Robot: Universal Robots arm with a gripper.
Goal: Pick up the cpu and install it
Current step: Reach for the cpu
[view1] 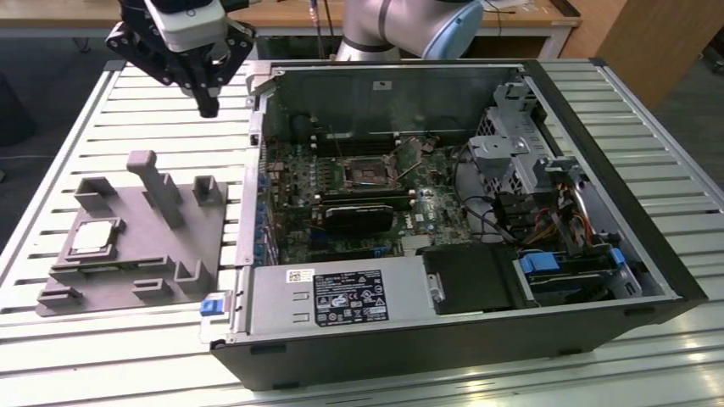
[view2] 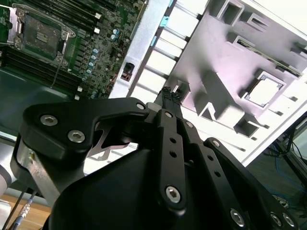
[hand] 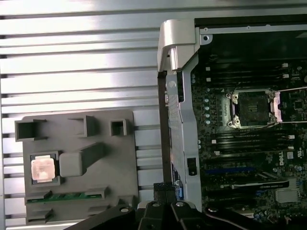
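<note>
Sitting flat in a square recess of the grey tray, the cpu shows its silver top; it is at the tray's edge toward the exterior view's left, nothing touching it. Both wrist views show the cpu in that same pocket, bright and pale. Tray also has a tall upright post just beside the cpu pocket, several small block pockets, and a green memory stick lying in a long slot near the cpu. Tray rests on the slatted metal table, just beside the open PC case on the exterior view's left. The gripper hangs above the table beyond the tray, near the case's corner, well apart from the cpu. Its fingers are pressed together to one tip and hold nothing; same in both wrist views. Inside the case, the motherboard socket sits mid-board with its dark centre exposed, metal frame around it. A black card lies just beside the socket, and the power supply with its label is along the case's near wall. The grey robot arm stands behind the case.
</note>
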